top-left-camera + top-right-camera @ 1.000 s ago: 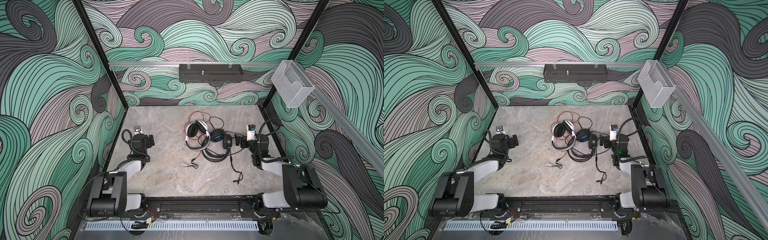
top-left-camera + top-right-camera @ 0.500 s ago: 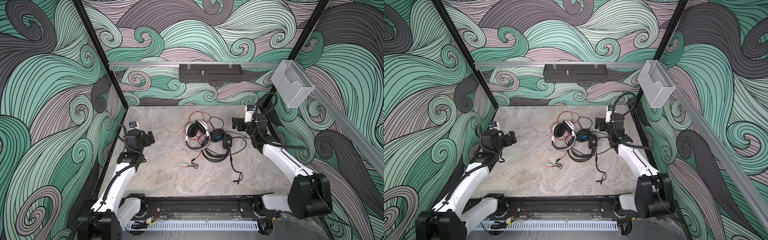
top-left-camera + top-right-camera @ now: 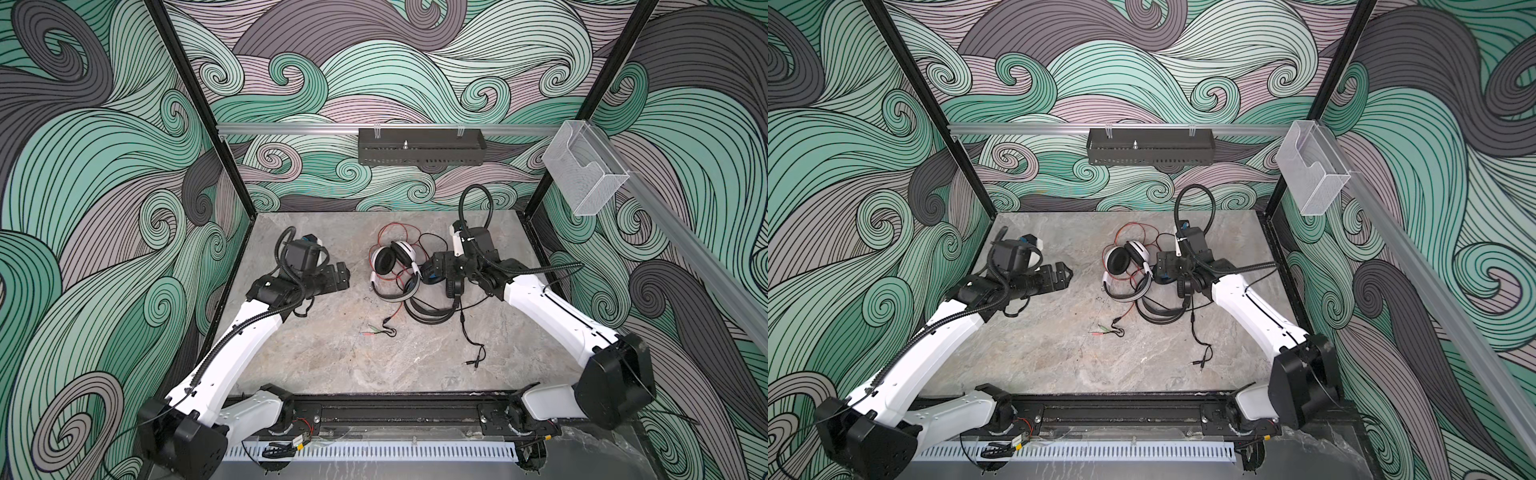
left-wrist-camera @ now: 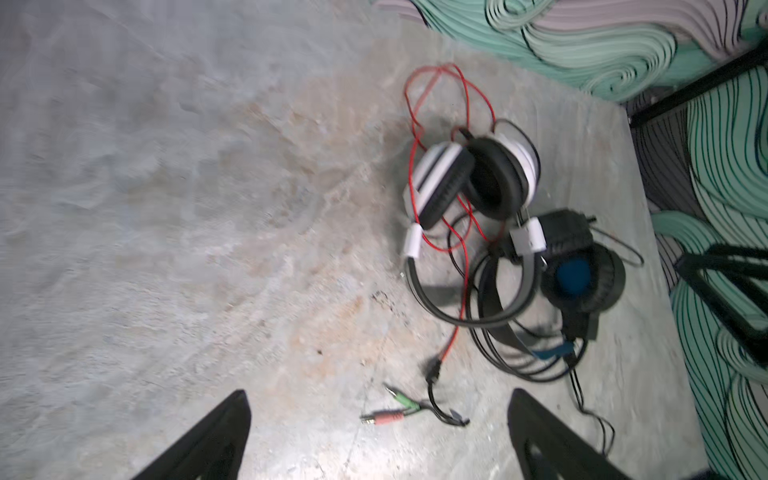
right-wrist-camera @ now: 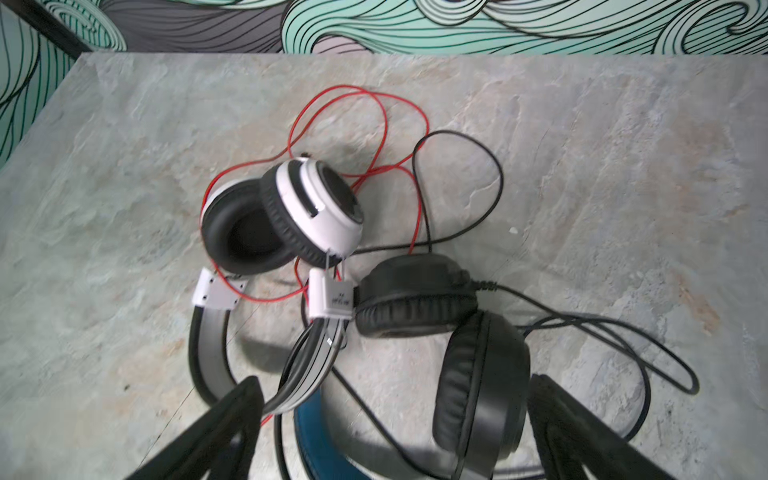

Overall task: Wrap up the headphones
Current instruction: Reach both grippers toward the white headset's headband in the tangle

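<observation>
Top views: white headset (image 3: pixel 392 266) lies mid-bench (image 3: pixel 332 365); black headset (image 3: pixel 454 287) touches it, cords tangled.
Left end effector (image 3: pixel 341 276): wide open, empty, well apart from white headset.
Right end effector (image 3: pixel 434 268): wide open, above black headset, just beside white headset.
Left wrist view: white headset (image 4: pixel 469 183) lies beyond the spread fingers.
Right wrist view: black headset (image 5: pixel 478 395) ear cup sits between the spread fingers.

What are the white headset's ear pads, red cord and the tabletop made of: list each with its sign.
White headset ear pads: matte black, probably leatherette over foam; puffy, finely creased rim. Red cord: thin, smooth, likely plastic-jacketed wire; holds loose loops. Tabletop: matte grey, veined like stone; real slab or print, cannot tell.
</observation>
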You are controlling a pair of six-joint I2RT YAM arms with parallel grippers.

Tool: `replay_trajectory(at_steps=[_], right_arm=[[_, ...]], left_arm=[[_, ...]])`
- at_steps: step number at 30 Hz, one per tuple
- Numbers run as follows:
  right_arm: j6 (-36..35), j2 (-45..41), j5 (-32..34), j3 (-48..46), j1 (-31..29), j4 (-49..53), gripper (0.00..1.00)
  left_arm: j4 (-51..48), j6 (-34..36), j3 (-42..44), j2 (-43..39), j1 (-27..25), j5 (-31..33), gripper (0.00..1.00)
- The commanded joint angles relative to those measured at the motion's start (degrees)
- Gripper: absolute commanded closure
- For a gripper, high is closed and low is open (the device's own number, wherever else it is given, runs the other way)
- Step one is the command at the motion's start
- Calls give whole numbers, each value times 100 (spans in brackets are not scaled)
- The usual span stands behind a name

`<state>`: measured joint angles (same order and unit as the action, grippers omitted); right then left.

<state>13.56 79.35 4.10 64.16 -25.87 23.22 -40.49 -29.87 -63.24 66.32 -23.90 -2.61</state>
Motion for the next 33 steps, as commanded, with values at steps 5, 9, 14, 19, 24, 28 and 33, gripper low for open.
replay_trajectory(at_steps=[5,9,14,19,24,28,33], right_arm=[[-191,-628,-545,-110,38,1379,1],[-293,-1082,-683,-510,46,1527,1],[-513,-1294,-940,-725,213,1637,1],[-670,-1449,-949,-816,222,1678,1],[-731,-1479,-957,-808,249,1677,1],[-762,-1502,-931,-791,283,1681,1],[-759,-1441,-929,-734,293,1677,1]], left_arm=[[-837,408,-1068,892,-1098,-462,8],[-514,533,-1199,1468,-1448,-411,17],[331,979,-1242,2398,-1627,-639,20],[9,1303,-2222,3654,-1625,-941,21],[-182,1314,-2999,4568,-1632,-960,24],[-292,1261,-3246,4977,-1635,-1128,27],[-18,1069,-3019,5050,-1716,-1275,39]])
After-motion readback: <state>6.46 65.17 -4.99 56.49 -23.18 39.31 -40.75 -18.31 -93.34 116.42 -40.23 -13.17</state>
